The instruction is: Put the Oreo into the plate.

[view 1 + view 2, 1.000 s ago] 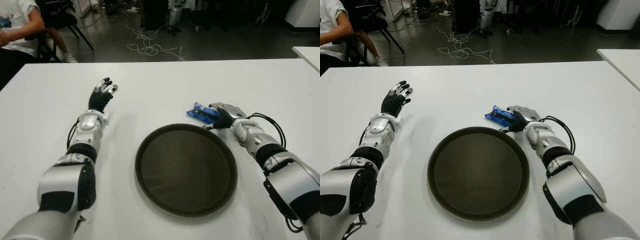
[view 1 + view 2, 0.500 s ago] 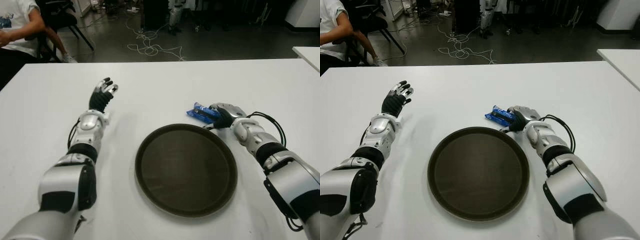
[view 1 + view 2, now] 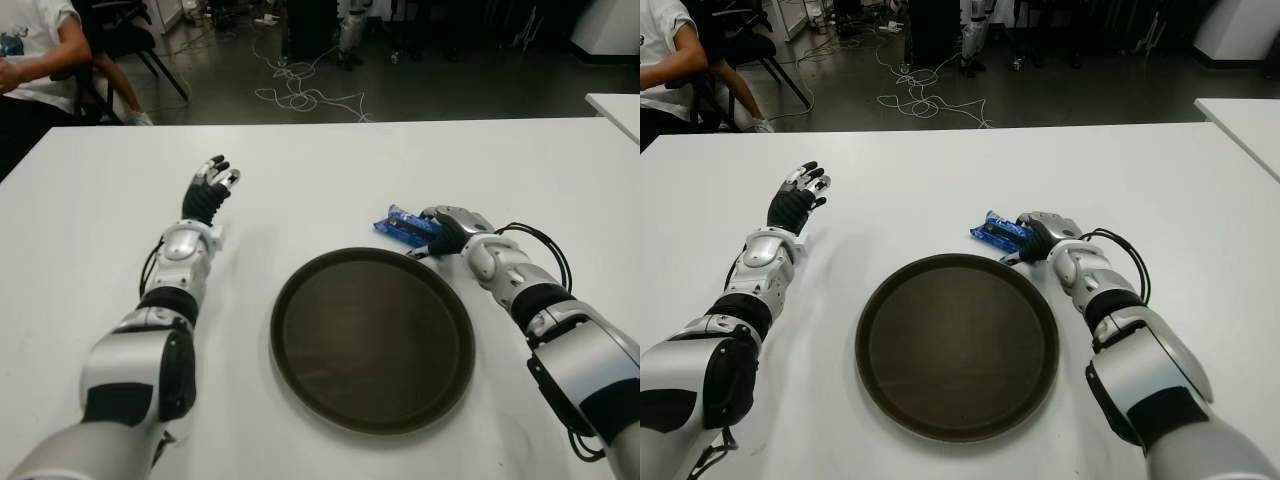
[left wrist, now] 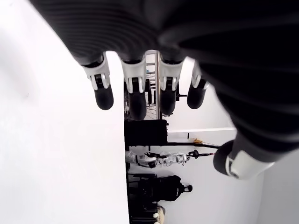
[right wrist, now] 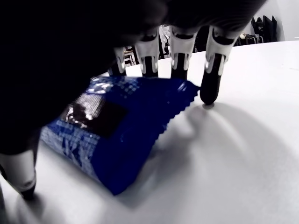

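**Fingers arched over the Oreo pack, not yet closed**

Fingers (image 5: pixel 212 70) of my right hand (image 3: pixel 452 226) curve down over the Oreo pack (image 3: pixel 403 225), tips touching the white worktop (image 3: pixel 330 175) around it, thumb on the near side; no real grip. Nearest me sits the dark round plate (image 3: pixel 372 338), its far right rim just short of the pack. Glossy blue wrapper, crimped end; its long axis runs from far left to near right. My left hand (image 3: pixel 205 192) shows left of the plate, fingers relaxed and empty.

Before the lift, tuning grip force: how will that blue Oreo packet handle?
The blue crinkle-edged foil Oreo packet looks small and flat, so probably light. Its glossy film may slip under the right hand. Contents likely crush if squeezed hard.
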Robot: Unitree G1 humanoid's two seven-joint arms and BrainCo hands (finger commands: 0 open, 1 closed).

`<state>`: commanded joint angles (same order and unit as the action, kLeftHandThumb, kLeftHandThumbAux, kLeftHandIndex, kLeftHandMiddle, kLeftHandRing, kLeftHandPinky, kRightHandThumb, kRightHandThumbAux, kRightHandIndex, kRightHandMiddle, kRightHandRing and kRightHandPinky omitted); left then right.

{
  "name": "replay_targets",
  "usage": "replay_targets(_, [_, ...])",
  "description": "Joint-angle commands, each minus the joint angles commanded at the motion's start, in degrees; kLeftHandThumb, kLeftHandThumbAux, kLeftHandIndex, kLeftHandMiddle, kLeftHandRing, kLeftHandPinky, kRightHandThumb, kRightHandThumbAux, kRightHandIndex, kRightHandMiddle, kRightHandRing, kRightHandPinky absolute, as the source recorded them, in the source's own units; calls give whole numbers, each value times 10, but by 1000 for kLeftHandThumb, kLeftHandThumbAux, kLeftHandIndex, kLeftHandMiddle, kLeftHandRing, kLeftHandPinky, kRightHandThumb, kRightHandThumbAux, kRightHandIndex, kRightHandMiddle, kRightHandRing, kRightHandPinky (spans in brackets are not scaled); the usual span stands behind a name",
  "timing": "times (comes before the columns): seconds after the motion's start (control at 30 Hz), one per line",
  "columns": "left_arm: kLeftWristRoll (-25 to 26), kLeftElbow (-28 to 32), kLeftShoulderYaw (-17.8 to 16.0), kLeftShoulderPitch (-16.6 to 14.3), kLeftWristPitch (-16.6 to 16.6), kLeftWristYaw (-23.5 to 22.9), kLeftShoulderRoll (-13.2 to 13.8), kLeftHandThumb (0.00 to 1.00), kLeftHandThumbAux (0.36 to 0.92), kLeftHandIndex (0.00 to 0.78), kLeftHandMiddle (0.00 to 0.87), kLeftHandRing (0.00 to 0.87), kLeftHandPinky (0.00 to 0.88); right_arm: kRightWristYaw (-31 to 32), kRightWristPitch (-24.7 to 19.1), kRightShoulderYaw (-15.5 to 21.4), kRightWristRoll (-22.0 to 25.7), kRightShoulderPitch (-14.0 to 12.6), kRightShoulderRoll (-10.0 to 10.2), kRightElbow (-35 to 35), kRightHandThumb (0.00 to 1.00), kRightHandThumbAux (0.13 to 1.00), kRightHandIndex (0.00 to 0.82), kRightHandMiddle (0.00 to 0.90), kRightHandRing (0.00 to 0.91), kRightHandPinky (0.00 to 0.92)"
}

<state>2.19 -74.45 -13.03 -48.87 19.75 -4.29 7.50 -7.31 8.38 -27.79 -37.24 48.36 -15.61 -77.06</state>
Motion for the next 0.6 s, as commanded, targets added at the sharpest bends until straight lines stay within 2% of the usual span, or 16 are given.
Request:
replay_targets(0.2, [0,0,0,0,2,-1,-1,155,577,40,102,83,76,-8,-5,-2,-4,0,-1,1,230,692,457,512,511,485])
replay_targets(0.4, [0,0,0,0,3,-1,-2,152,577,39,101,88,84,-25,3,-8,-11,-1,-5,2,289,755,507,578,561,526])
replay_targets(0.43, [0,0,0,0,3,-1,-3,150,576,40,102,89,85,-28,5,-10,-13,-2,-5,2,432,744,479,586,569,528])
replay_targets(0.47, [-1,0,1,0,3,-1,-3,148,575,41,102,90,86,-31,7,-11,-14,-2,-6,3,524,738,461,591,574,529])
replay_targets(0.6, [-3,1,3,0,4,2,-3,142,579,47,109,96,91,-35,12,-14,-15,-2,-8,3,653,728,435,602,590,534])
